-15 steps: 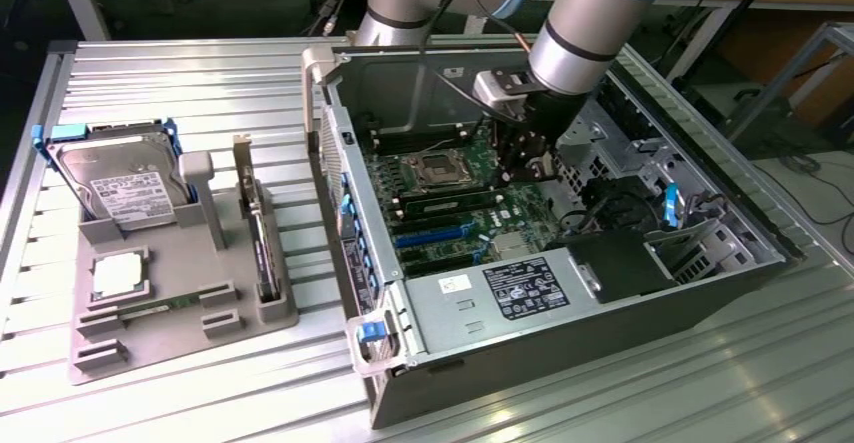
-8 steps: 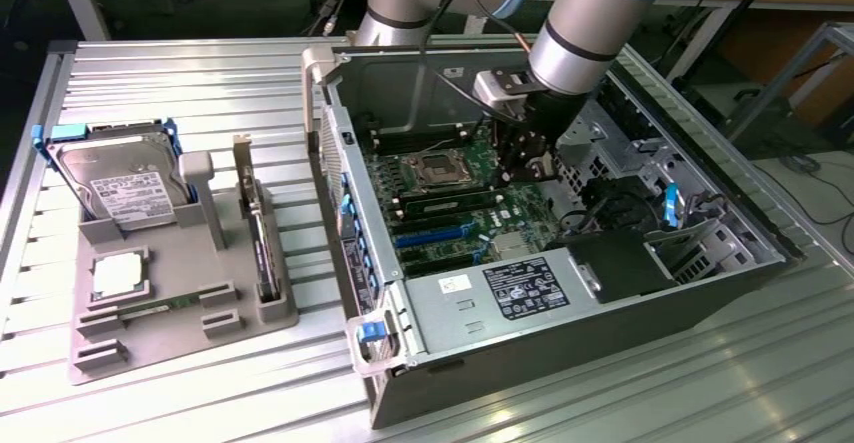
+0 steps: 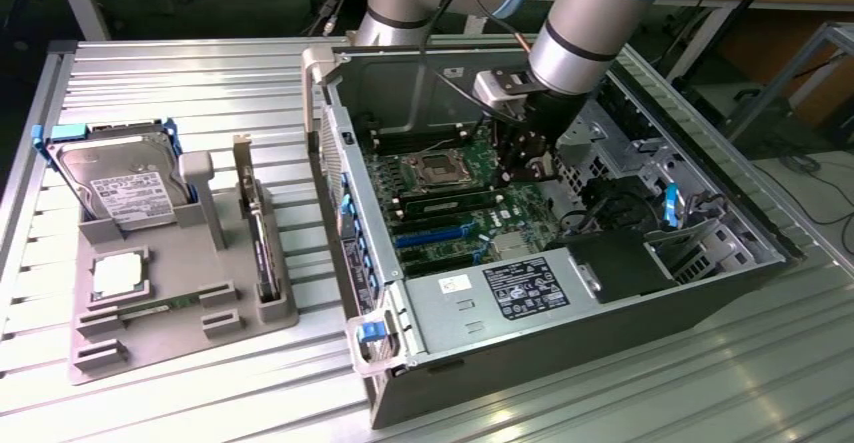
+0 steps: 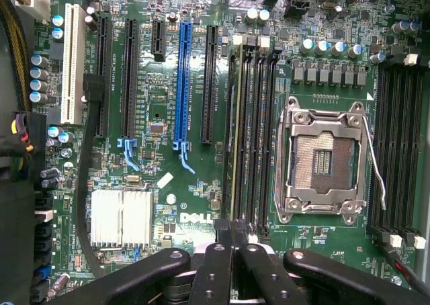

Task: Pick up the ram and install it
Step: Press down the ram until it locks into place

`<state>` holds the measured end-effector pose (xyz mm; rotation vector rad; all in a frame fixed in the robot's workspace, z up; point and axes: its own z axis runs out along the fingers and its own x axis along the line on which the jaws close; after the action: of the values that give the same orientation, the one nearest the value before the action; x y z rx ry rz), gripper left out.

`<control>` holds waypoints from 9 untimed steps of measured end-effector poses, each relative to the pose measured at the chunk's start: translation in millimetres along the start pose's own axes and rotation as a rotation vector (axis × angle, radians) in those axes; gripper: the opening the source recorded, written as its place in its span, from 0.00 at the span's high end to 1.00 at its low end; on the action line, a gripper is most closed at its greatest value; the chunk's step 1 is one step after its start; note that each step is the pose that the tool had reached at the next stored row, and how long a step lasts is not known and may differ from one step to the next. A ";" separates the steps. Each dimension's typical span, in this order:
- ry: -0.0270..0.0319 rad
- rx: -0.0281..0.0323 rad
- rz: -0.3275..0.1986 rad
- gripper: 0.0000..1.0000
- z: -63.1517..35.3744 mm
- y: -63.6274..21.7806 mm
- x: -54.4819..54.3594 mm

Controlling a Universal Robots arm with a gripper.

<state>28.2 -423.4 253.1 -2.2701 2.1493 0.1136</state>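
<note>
Hanging pressed together with nothing pinched, the pincer (image 4: pixel 232 231) is just over one end of the ram (image 4: pixel 235 137): a long, thin green stick seen edge-on, seated in a black slot (image 4: pixel 236 46) beside the open processor socket (image 4: pixel 326 158) on the motherboard (image 4: pixel 154 97) inside the computer case (image 3: pixel 601 323).

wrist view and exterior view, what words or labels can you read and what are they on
"DELL": white print on the motherboard, wrist view
Fine white print elsewhere on the motherboard: too small to read
Label on the hard drive, exterior view: too small to read
black sticker, exterior view: too small to read
</note>
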 end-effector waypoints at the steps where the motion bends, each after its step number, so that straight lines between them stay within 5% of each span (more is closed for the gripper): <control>1: 0.0000 0.0000 0.000 0.90 0.0 0.0 0.0; 9: 0.0026 0.0020 0.000 0.90 15.4 -0.6 1.0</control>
<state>28.2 -423.5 237.7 -2.2705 2.1496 0.1086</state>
